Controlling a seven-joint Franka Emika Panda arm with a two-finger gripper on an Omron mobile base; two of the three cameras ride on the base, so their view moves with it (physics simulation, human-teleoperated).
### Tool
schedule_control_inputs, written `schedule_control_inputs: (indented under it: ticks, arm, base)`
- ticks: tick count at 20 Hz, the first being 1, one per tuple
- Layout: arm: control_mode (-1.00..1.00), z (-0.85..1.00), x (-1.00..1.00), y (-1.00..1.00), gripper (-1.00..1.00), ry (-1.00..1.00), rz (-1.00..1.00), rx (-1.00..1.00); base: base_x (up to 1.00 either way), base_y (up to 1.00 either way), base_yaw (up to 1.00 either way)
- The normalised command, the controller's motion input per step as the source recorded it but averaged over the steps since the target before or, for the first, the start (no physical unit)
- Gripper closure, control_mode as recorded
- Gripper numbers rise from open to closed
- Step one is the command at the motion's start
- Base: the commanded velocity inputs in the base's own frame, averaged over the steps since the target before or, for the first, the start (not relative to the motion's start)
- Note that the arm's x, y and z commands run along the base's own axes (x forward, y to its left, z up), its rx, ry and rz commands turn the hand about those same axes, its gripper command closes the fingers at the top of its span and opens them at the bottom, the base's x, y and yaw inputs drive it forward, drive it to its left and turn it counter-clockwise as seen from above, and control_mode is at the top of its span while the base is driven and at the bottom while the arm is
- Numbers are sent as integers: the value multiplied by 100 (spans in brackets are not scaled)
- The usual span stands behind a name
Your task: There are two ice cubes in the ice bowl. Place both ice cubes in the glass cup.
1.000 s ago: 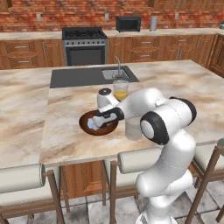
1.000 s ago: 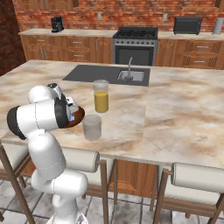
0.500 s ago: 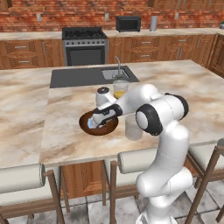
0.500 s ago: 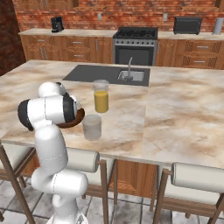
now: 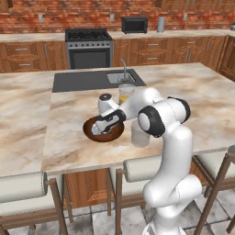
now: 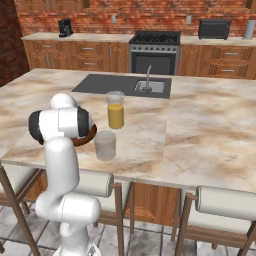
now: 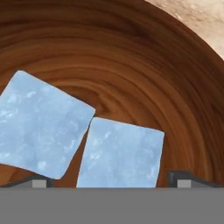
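Down in the bowl [image 7: 131, 57], my fingers [image 7: 189, 179] are spread wide, just their dark tips rising at the bottom of the hand view, one on each side of the nearer ice cube [image 7: 120, 153]. They pinch nothing; whether either tip touches that cube I cannot tell. The second ice cube [image 7: 41, 124] lies just beside the first, their facing edges nearly meeting, and both rest flat on the dark wooden floor of the bowl. Being cubes, they have no long axis; each sits slightly turned, with its edges slanted across the hand view. The lower edge of the right cube is cut off at the bottom of that view.

From the left base camera the gripper [image 5: 102, 127] reaches down into the bowl [image 5: 114, 134], which stands on the marbled surface [image 5: 69, 147], and the hand hides the cubes there. The short clear cup [image 5: 140, 135] stands upright just beside the bowl, partly behind my forearm. A taller glass of orange liquid [image 5: 125, 92] stands behind the bowl, largely covered by the arm.

From the right base camera the cup [image 6: 105, 145] shows in full, the orange glass [image 6: 115, 110] near it, and only a sliver of the bowl's rim [image 6: 86, 139] peeks from behind the arm. Farther back, a sink [image 6: 148, 87] is set into the surface.
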Motion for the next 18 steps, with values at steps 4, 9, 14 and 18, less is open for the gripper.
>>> schedule_control_inputs:
  ticks: [4, 9, 14, 18]
  arm:
    - [-100, -14, 26, 12, -100, 0, 0, 0]
    - [-100, -4, 9, 2, 100, 4, 0, 0]
    - [-100, 6, -5, 0, 100, 0, 0, 0]
    - [-100, 71, -38, -19, 100, 0, -7, 0]
  base:
    - [0, 0, 0]
    - [0, 0, 0]
    - [0, 0, 0]
    - [0, 0, 0]
